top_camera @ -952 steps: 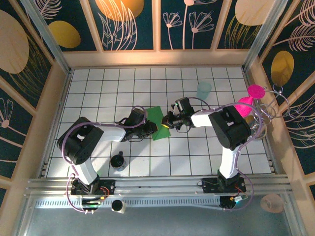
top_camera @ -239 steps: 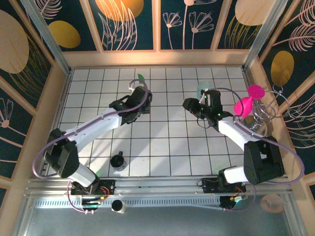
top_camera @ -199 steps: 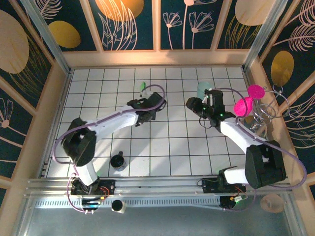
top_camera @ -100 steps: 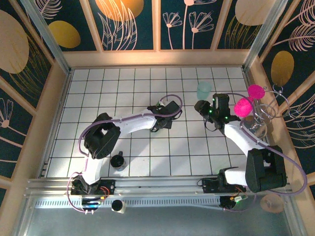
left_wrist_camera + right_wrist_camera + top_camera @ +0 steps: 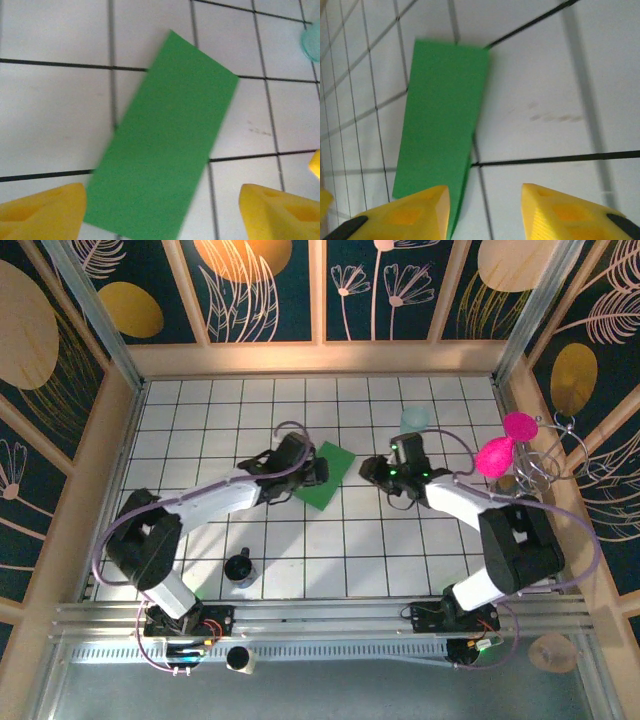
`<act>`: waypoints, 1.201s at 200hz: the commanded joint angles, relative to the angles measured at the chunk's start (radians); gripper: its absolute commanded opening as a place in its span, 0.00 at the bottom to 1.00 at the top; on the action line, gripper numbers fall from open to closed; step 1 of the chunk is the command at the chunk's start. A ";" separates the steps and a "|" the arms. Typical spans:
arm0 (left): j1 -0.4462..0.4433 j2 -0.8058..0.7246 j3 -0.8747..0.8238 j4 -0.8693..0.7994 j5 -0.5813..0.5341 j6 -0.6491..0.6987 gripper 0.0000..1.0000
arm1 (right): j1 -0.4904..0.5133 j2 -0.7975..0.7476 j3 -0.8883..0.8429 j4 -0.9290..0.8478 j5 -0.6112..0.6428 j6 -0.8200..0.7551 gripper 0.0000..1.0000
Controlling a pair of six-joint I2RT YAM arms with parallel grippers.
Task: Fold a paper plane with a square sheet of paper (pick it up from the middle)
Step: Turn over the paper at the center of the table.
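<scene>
The square sheet of paper (image 5: 326,476) is bright green and lies flat on the tiled table as a narrow rectangle about half as wide as it is long. In the left wrist view the paper (image 5: 165,140) reaches down between the yellow fingers (image 5: 45,210) of my left gripper (image 5: 162,212), which is open and holds nothing. In the top view the left gripper (image 5: 311,472) is at the paper's left edge. My right gripper (image 5: 371,470) stands just right of the paper, open. The paper's (image 5: 442,125) near edge lies beside the right gripper's (image 5: 485,215) left finger (image 5: 405,215).
A pale teal cup (image 5: 414,420) stands behind the right gripper, also at the corner of the left wrist view (image 5: 312,42). A small black cup (image 5: 239,568) sits near the front left. A pink object (image 5: 505,445) and a wire rack (image 5: 545,470) are by the right wall.
The left gripper has opened and let go of the paper, which now lies on the table. The left arm drew back leftward. The right gripper moved left towards the paper.
</scene>
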 commanded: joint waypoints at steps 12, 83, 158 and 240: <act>0.064 -0.123 -0.175 0.159 0.036 -0.076 0.91 | 0.103 0.115 0.097 0.065 -0.036 0.026 0.38; 0.174 -0.169 -0.372 0.364 0.248 -0.173 0.99 | 0.213 0.342 0.266 -0.035 -0.055 -0.047 0.33; 0.207 -0.112 -0.340 0.339 0.353 -0.107 0.99 | 0.213 0.380 0.223 -0.285 -0.022 -0.440 0.30; 0.207 -0.086 -0.360 0.424 0.543 -0.142 0.94 | 0.166 0.080 0.102 -0.010 -0.096 -0.169 0.33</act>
